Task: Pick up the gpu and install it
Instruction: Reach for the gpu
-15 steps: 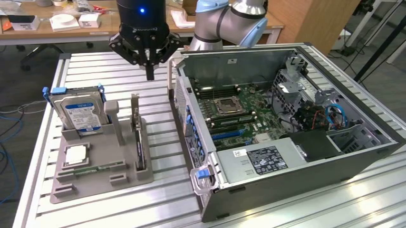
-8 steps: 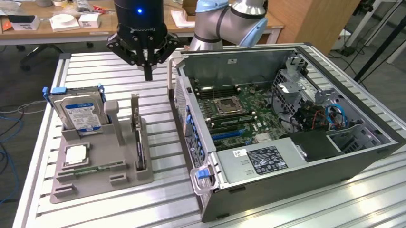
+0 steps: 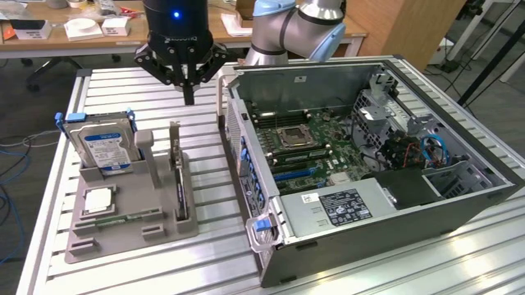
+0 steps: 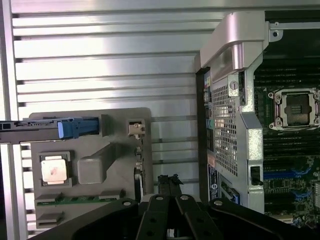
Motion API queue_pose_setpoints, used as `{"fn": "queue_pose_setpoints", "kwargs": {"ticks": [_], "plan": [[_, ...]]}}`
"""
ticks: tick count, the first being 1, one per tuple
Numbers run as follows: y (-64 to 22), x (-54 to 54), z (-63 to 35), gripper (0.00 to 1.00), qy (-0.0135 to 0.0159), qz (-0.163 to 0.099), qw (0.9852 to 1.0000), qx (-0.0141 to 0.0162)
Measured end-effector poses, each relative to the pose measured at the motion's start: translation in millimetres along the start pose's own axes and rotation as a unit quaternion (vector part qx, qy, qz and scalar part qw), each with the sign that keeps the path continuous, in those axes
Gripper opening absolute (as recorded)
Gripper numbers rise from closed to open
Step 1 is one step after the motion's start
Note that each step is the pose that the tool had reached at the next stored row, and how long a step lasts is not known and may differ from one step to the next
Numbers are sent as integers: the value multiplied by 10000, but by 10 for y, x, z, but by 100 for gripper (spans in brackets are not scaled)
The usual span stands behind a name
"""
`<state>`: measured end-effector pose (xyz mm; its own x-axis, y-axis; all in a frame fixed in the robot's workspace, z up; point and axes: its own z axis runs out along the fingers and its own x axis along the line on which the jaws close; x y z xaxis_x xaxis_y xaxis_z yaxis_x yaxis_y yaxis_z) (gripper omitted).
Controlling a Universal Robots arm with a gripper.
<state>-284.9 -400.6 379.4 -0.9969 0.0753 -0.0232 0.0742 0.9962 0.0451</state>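
The gpu [image 3: 178,178] is a thin dark card standing on edge in a slot of the grey holder [image 3: 164,230], its silver bracket pointing up. In the wrist view the gpu [image 4: 138,167] appears edge-on, with the bracket at its far end. My gripper [image 3: 189,96] hangs above the table behind the holder, fingers shut and holding nothing. Its fingertips [image 4: 167,181] sit just beside the card's line, toward the computer case, and clear of it. The open computer case [image 3: 459,203] lies on its side at the exterior view's right, its motherboard [image 3: 303,147] exposed.
A silver hard drive [image 3: 102,144] with blue rails stands in the same holder, with a processor chip [image 3: 98,200] lying flat and a green memory stick [image 3: 127,216] standing on edge nearby. The case's perforated wall [image 4: 225,130] rises close beside the holder. A desk with boxes stands behind.
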Motion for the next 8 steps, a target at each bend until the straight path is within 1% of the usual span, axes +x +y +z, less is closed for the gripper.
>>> {"fn": "queue_pose_setpoints", "kwargs": {"ticks": [8], "plan": [[-7, 45, 4, 11, 0, 0, 10000, 0]]}}
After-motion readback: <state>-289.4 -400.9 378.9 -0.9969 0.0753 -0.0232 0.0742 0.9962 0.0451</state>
